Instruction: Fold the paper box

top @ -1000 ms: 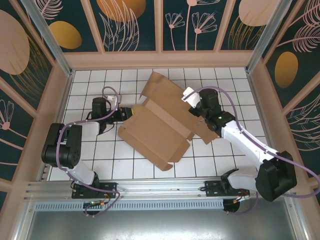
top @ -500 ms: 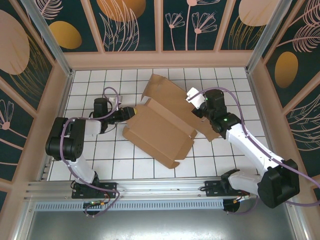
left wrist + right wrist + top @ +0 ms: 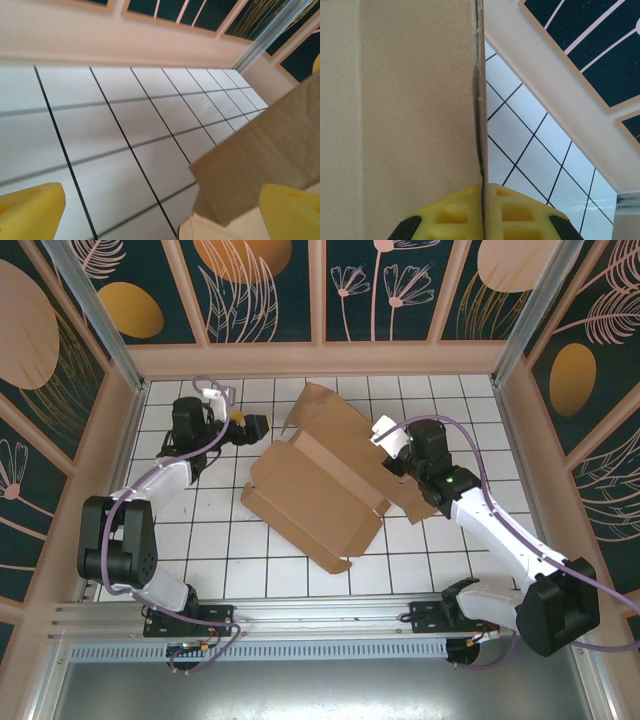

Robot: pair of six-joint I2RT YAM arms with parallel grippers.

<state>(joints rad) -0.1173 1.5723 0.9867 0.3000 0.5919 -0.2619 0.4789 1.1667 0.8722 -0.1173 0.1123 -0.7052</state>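
The paper box [image 3: 315, 490] lies half-formed mid-table, nearer the far edge of the table [image 3: 200, 550]. The right gripper [image 3: 482, 200] is clamped on its right-side panel, and the left gripper [image 3: 252, 425] gapes empty beside the far-left flap. Best to pin that panel steady while the left folds the flap along its crease

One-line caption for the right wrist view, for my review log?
Right claw clamped on an edge of the paper box, white tiled floor behind.

Left fingers [image 3: 30, 210] spread wide; right fingers [image 3: 516, 214] clamped on paper box [image 3: 312, 492].
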